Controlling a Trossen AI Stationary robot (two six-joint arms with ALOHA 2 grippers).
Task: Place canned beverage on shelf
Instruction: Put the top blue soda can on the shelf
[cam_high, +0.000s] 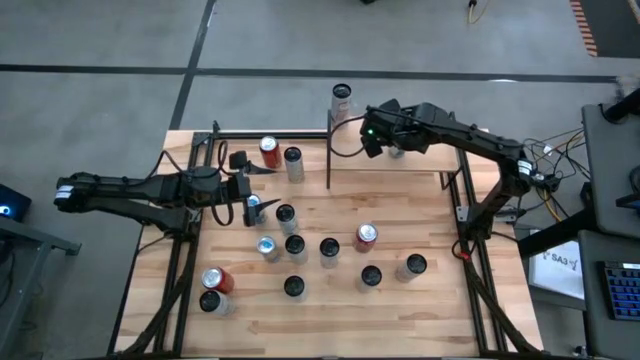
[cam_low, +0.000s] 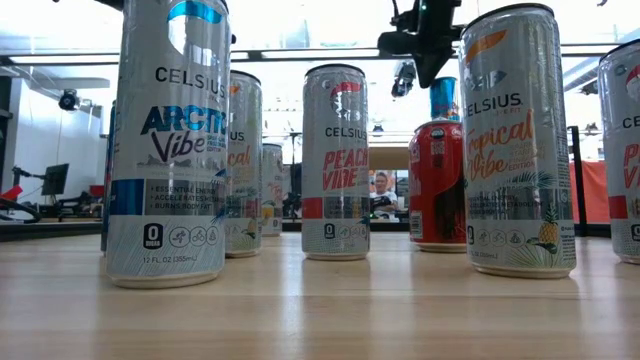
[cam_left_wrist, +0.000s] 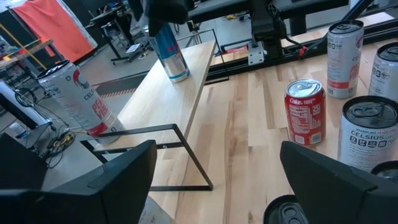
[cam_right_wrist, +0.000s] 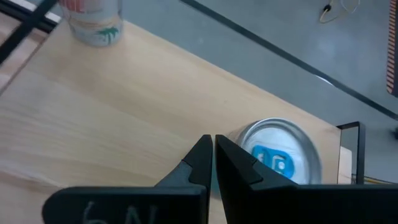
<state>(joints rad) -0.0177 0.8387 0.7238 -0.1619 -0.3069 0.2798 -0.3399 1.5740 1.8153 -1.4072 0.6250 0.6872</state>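
Observation:
The shelf (cam_high: 430, 160) is a small light-wood board with thin black posts at the table's far edge. Two cans stand upright on it: a silver one with a blue band (cam_left_wrist: 169, 56) near its middle, and a silver and red one (cam_high: 342, 97) at its far left corner. My right gripper (cam_right_wrist: 212, 140) is shut and slants down just above the blue-banded can's top (cam_right_wrist: 280, 155), fingertips beside its rim. My left gripper (cam_left_wrist: 217, 180) hovers open over the table's left side and holds nothing. My right gripper's shut fingertips stand close by the rim of the blue-banded can's top (cam_right_wrist: 239, 140), coming from above at a slant. I cannot tell whether they touch it. The can stands upright on the shelf board.
Several upright cans crowd the middle and near part of the table (cam_high: 295, 245), with red ones (cam_high: 271, 152) (cam_high: 366, 237) among them. Black frame rails (cam_high: 465, 215) run along both sides. Bare board (cam_right_wrist: 112, 106) lies between the two shelf cans.

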